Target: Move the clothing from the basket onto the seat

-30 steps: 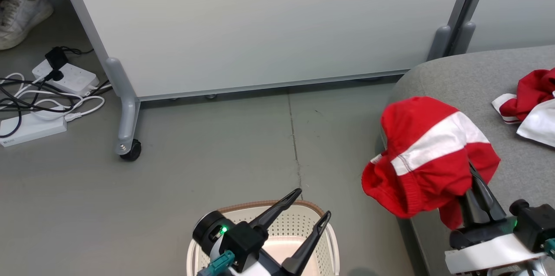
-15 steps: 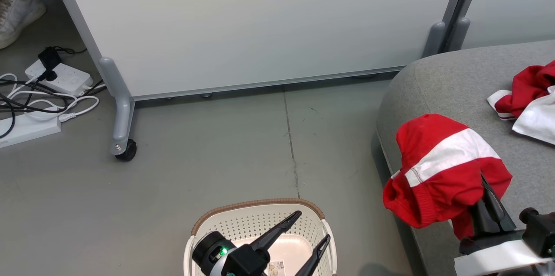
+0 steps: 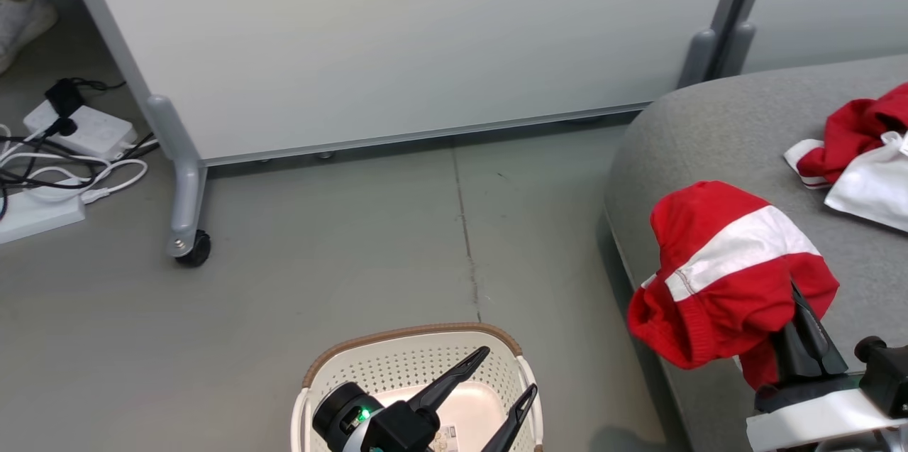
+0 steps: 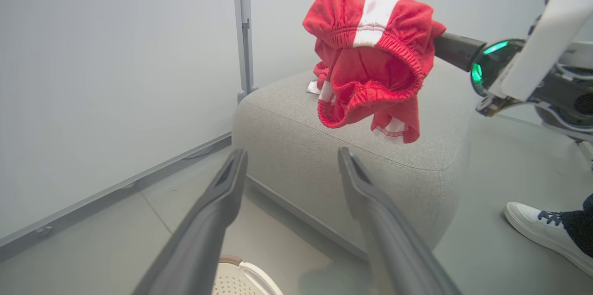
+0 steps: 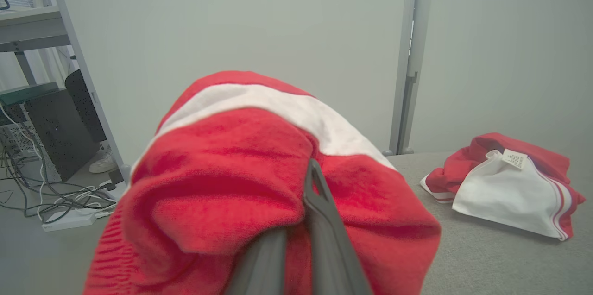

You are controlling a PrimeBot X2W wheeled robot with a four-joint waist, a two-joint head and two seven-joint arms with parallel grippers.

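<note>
The carry-over step is in hand: the right gripper (image 3: 798,310), its two dark fingers pinched together on a bunched bright red fabric garment with a white band (image 3: 723,267), holds it above the near corner of the large grey upholstered seat (image 3: 709,133). Its hem may brush the cushion, though that is hard to tell. Another red-and-white garment (image 3: 851,133) lies farther along the seat. Next, the arm should reach farther in over the cushion, lower and let go. The left gripper (image 3: 509,370) hangs with fingers spread over the oval cream perforated plastic basket (image 3: 397,360), which looks emptied.
</note>
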